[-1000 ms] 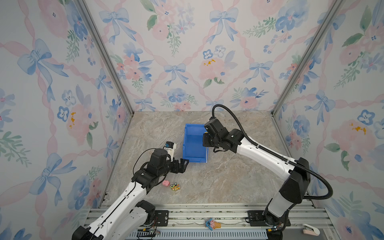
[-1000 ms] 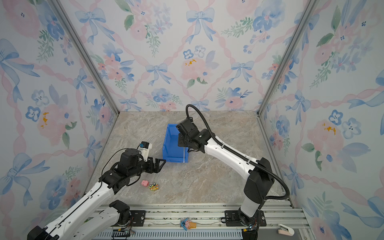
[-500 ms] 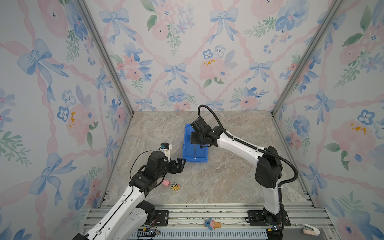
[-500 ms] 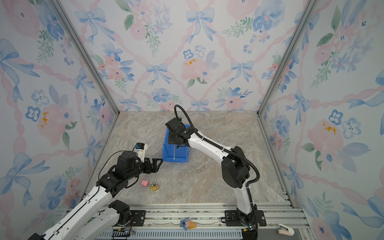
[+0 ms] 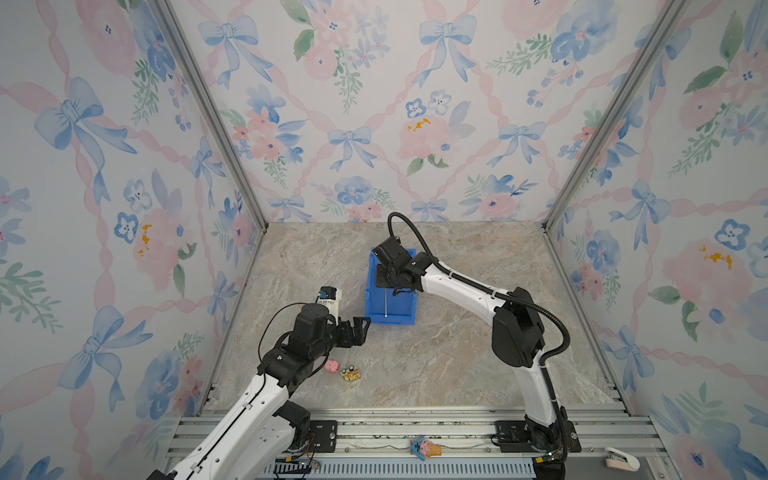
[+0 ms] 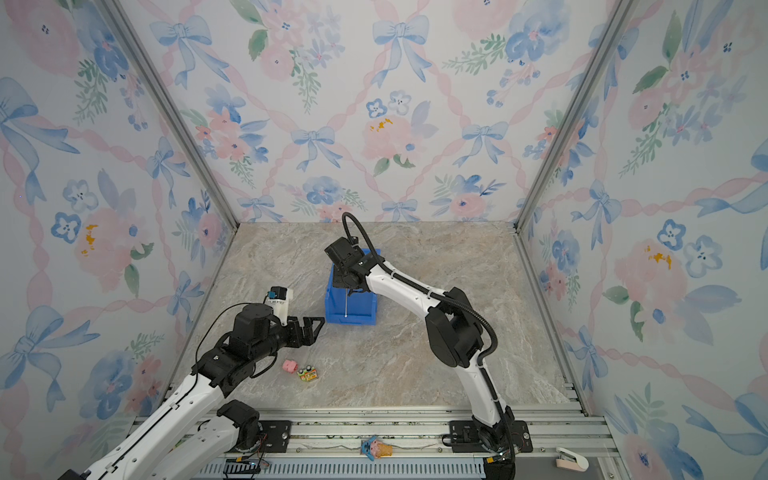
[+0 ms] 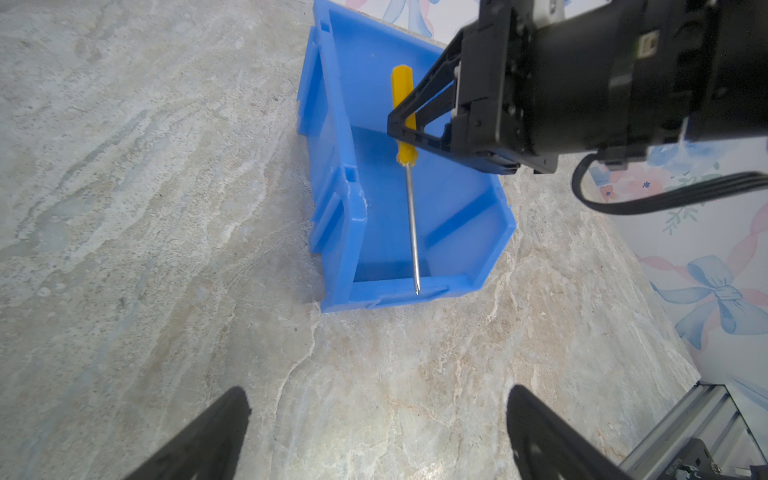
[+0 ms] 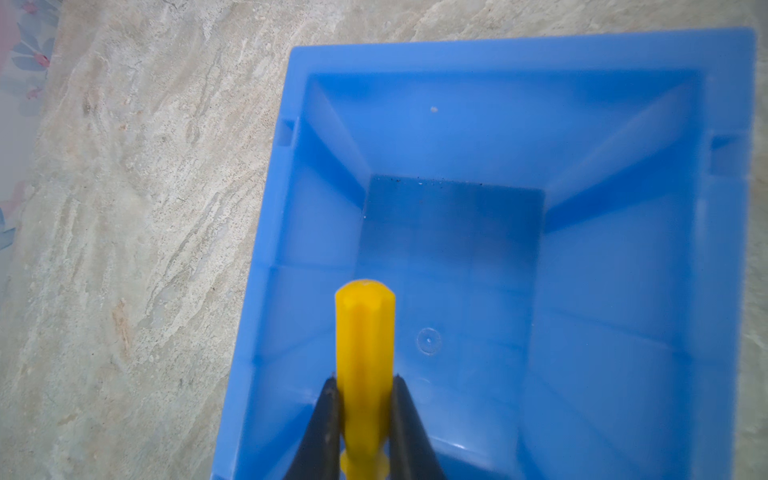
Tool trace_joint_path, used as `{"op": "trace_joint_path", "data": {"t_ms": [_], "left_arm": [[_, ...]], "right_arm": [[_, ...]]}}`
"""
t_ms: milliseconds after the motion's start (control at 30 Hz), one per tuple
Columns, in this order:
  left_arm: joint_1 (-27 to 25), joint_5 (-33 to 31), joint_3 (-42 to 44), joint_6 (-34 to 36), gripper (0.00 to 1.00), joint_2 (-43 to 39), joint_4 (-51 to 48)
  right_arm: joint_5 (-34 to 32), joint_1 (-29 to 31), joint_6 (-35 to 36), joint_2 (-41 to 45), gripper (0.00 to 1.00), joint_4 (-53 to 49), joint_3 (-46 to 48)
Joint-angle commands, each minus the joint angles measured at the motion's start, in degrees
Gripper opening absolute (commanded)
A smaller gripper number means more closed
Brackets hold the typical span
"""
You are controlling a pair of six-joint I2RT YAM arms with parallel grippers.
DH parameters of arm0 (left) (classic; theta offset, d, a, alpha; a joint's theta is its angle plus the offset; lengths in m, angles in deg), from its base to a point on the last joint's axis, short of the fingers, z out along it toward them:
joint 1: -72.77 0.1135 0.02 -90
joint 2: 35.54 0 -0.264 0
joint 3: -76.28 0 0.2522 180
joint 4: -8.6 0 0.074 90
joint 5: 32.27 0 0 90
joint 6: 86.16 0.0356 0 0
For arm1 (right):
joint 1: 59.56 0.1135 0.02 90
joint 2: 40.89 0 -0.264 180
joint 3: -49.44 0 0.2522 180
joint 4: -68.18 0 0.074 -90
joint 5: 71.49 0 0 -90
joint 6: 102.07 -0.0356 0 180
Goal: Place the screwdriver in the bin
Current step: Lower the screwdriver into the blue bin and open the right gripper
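The screwdriver [image 7: 405, 120] is held over the open bin [image 7: 332, 174], its yellow handle pinched between the two black fingers [image 8: 322, 424] of the right tool [image 8: 363, 415]. The fingers are closed on the handle's lower part, close to where the shaft begins, so most of the handle sticks out past them. In the left wrist view the thin silver shaft runs from the handle along the bin's length, and its tip sits at the low lipped front end; whether the tip touches the lip or hangs just above it cannot be told. In both top views the shaft [image 5: 386, 301] shows as a pale line inside the blue bin [image 5: 409, 309], below the right tool's black body [image 5: 392, 266], which covers the handle.

The bin stands on the marbled bench [image 5: 436, 357], near its middle. The left tool [image 5: 360, 328] hovers just beside the bin's near left corner without touching it, its jaws spread apart and holding nothing. Nearer the front edge of the bench lie a small pink object [image 5: 331, 366] and a small green and yellow object [image 5: 350, 373], just beside each other and well apart from the bin.
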Motion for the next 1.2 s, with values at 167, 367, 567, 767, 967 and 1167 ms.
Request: {"op": "trace_joint_path", "data": {"t_ms": [167,367,567,767,967,1167], "left_arm": [[0.8,-0.8,0.6,-0.3,0.98,0.3,0.7],[1.0,-0.6,0.7,0.0,0.97,0.5,1.1],[1.2,-0.2,0.9,0.1,0.98,0.8,1.6],[1.4,-0.3,0.4,1.1,0.97,1.8,2.0],[1.5,-0.5,0.6,1.3,0.97,1.6,2.5],[1.7,-0.3,0.5,1.7,0.97,1.9,2.8]], "right_arm": [[-2.3,-1.1,-0.3,-4.5,0.01,-1.5,-4.7],[-3.0,-1.5,0.0,-7.1,0.02,-2.4,-6.7],[-3.2,-1.7,0.0,-9.1,0.05,-2.8,-8.3],[-2.8,-2.0,-0.1,-10.6,0.09,-3.4,-9.2],[-2.8,-2.1,0.2,-10.6,0.12,-3.7,-9.1],[-3.2,-2.1,0.5,-10.1,0.15,-3.8,-9.1]]}}
